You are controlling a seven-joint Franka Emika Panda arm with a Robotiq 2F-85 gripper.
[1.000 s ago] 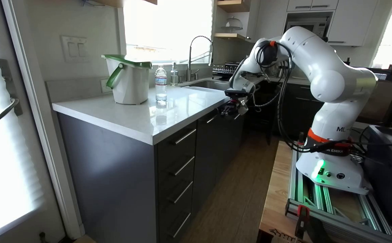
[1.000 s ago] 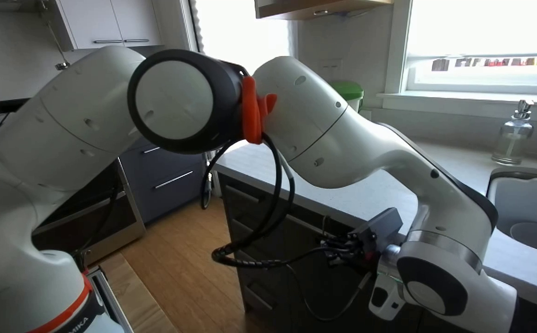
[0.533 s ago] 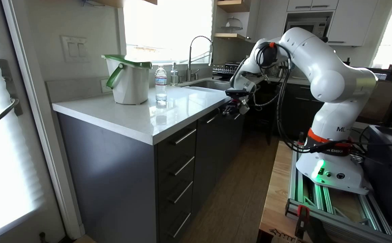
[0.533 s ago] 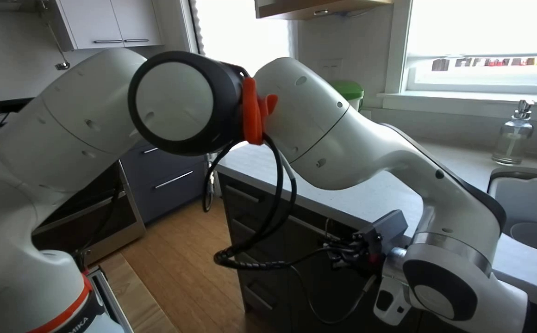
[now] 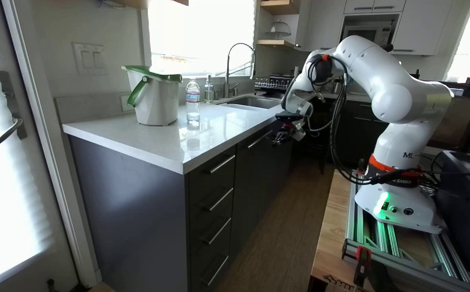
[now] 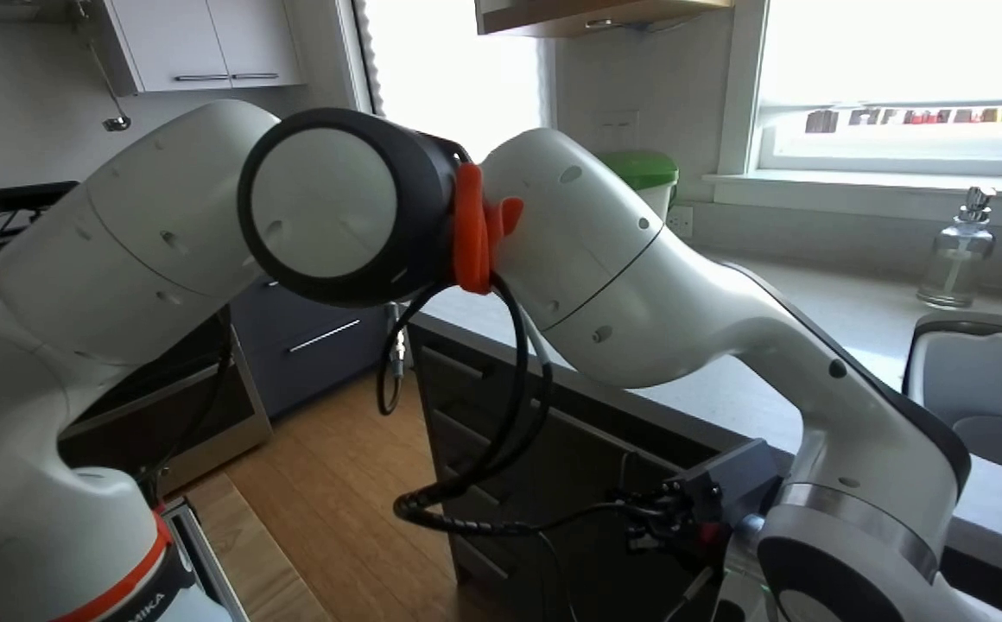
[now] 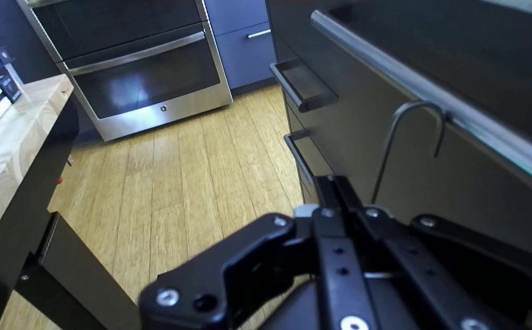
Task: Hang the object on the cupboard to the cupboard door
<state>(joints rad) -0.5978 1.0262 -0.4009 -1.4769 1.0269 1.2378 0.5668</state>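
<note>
The object is a thin dark metal hook (image 7: 387, 149) with a bent top. My gripper (image 7: 334, 183) is shut on it; the stem runs down behind the fingers, where the grip is hidden. The hook also shows small above the gripper in an exterior view (image 6: 623, 473). The dark grey cupboard (image 5: 146, 207) has silver bar handles. In the wrist view the hook's bend overlaps the lower edge of a bar handle (image 7: 385, 59) on the cupboard door (image 7: 490, 192). I cannot tell whether it touches the handle. The gripper is in front of the door, below the worktop edge (image 5: 214, 152).
A white bucket with green lid (image 5: 158, 101), a water bottle (image 5: 193, 107) and a soap dispenser (image 5: 209, 91) stand on the worktop by the sink (image 5: 255, 101). Drawer handles (image 7: 286, 87) stick out ahead. An oven (image 7: 146, 78) and a wooden bench (image 7: 23, 105) also show.
My arm and gripper have moved down, mostly in the last half second, and slightly right in both exterior views. The hook has moved along with the gripper.
</note>
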